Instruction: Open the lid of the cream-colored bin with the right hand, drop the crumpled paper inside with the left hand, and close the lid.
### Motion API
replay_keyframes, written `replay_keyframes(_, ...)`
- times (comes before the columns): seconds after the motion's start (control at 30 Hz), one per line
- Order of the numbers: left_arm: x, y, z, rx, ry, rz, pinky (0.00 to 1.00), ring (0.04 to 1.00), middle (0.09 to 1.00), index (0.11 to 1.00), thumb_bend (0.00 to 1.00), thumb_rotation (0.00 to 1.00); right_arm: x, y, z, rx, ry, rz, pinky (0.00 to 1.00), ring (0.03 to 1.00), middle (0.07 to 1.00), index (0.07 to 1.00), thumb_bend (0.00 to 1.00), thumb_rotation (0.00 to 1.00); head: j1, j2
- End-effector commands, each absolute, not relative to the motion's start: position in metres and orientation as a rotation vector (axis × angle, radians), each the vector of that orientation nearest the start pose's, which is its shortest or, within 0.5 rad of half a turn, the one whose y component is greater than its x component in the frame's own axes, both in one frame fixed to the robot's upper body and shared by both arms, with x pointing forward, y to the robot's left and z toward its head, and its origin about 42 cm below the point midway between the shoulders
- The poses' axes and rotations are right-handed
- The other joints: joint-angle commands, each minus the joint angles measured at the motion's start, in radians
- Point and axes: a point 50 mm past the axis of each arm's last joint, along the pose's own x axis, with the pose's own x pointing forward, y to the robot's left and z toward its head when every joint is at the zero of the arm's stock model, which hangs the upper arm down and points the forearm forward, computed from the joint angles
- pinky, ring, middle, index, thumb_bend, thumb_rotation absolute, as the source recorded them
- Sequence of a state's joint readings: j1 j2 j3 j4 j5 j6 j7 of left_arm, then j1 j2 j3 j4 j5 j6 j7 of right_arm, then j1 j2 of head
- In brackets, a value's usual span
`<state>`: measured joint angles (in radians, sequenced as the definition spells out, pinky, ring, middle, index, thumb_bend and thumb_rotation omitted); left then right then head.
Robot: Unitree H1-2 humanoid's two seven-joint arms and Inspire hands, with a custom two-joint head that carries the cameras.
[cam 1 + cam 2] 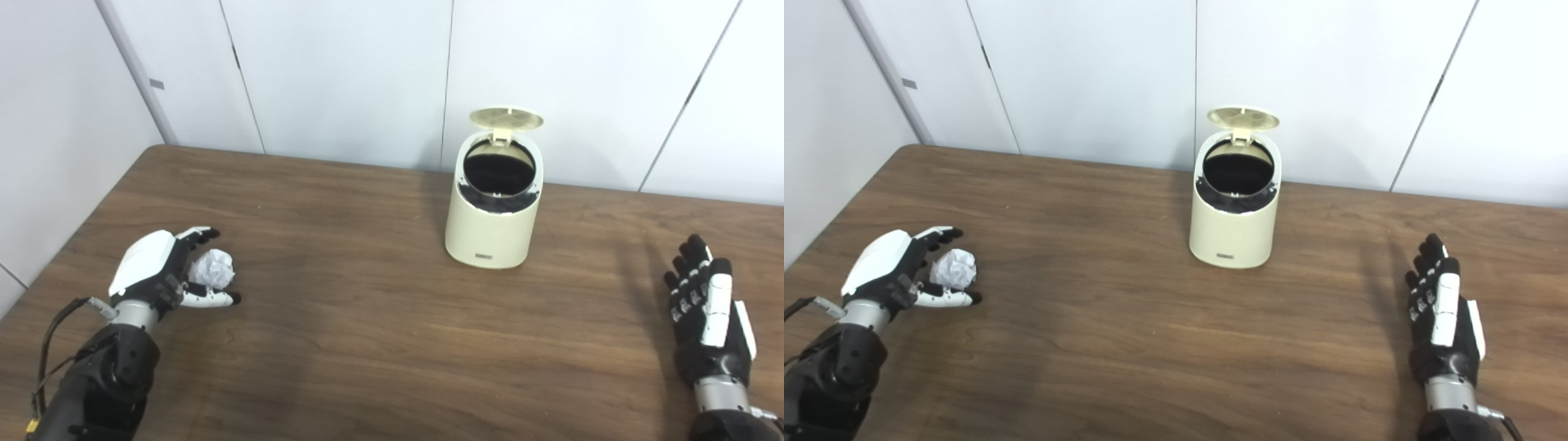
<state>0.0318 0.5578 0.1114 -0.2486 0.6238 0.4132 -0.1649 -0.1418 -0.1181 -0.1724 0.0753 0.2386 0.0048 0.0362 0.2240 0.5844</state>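
Observation:
The cream-colored bin (493,214) stands at the far middle of the table, its round lid (506,118) tipped up and back, showing a dark inside. A white crumpled paper (212,268) lies on the table at the left. My left hand (160,268) cups around it, fingers behind it and thumb in front, spread apart and not clamped on it. My right hand (707,306) hovers above the table far to the right of the bin, open with its fingers straight and together, holding nothing.
The brown wooden table (367,318) runs across the whole view. White wall panels (343,73) stand close behind the bin and along the left side. A cable (52,331) loops off my left forearm.

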Motion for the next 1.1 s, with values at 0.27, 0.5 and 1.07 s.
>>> replay_keyframes(0.27,0.274,0.407,0.209,1.185,0.165,0.235,0.67,0.753,0.782,0.793,0.86,0.07,0.332,-0.285,0.122,0.187,-0.079,-0.092,1.00,0.994,0.983,0.958,0.47,0.94,0.004,-0.010)
replay_keyframes(0.5,0.276,0.412,0.201,1.140,0.155,0.261,0.62,0.692,0.737,0.744,0.85,0.00,0.332,-0.283,0.120,0.205,-0.071,-0.087,1.00,1.000,0.989,0.966,0.46,0.94,0.001,-0.014)
replay_keyframes(1.07,0.282,0.411,0.194,1.167,0.189,0.270,0.47,0.543,0.654,0.693,0.78,0.00,0.324,-0.286,0.120,0.212,-0.076,-0.073,1.00,1.000,0.996,0.977,0.46,1.00,-0.005,-0.017)
